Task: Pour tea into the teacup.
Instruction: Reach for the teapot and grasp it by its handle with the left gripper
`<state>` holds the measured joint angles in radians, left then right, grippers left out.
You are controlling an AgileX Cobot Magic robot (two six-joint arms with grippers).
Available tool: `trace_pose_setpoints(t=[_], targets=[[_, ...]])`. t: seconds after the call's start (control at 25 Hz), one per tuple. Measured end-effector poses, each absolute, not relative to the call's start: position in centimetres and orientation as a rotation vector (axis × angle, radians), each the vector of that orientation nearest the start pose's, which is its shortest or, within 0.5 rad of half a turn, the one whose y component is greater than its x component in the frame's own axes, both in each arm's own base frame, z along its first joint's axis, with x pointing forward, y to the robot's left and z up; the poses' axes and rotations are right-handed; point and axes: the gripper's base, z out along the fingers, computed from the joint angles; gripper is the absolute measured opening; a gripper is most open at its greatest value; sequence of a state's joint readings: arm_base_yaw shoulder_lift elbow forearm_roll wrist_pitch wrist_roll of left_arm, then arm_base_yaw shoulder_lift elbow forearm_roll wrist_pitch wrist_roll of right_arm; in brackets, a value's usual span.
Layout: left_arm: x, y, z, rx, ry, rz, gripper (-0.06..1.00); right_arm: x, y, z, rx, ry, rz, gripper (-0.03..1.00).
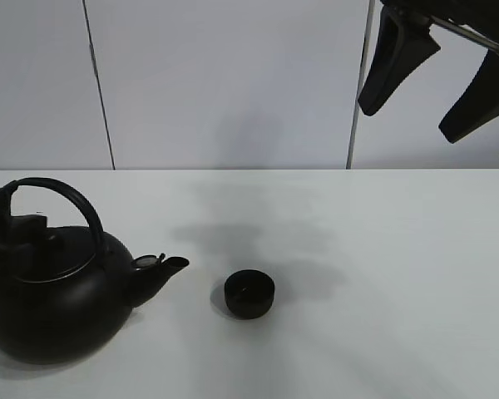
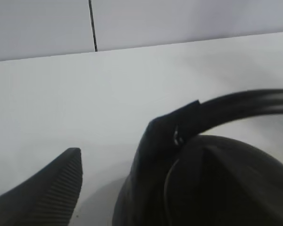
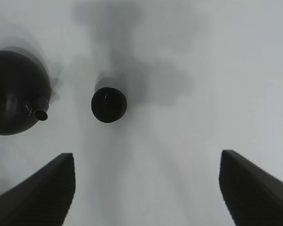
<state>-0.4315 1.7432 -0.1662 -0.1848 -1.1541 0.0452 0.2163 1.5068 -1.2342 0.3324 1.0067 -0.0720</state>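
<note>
Left gripper (image 1: 17, 229) sits low at the kettle (image 1: 58, 316) handle (image 2: 245, 106), jaws wide, one finger (image 2: 52, 188) clear of it. Right gripper (image 1: 409, 123) hangs high, jaws spread, empty. Teacup (image 1: 249, 295) stands on the bench (image 1: 382, 274) near the spout (image 1: 162, 270).

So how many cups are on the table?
1. The teacup sits on the table, just right of the spout of the kettle, not touching it. No other cup shows.
</note>
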Motion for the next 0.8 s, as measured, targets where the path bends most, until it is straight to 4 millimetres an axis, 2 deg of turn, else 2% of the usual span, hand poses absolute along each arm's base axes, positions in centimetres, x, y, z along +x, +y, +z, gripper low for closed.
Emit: trace_pose_setpoints(t=[0.6, 0.8], targets=[[19.76, -7.11, 11.46, 0.246, 1.908, -0.122, 0.51, 29.28, 9.01, 30.23, -0.224, 2.742, 0.474, 0.58], [19.75, -7.2, 11.98, 0.216, 1.889, -0.158, 0.51, 29.28, 9.01, 30.23, -0.224, 2.742, 0.474, 0.58]])
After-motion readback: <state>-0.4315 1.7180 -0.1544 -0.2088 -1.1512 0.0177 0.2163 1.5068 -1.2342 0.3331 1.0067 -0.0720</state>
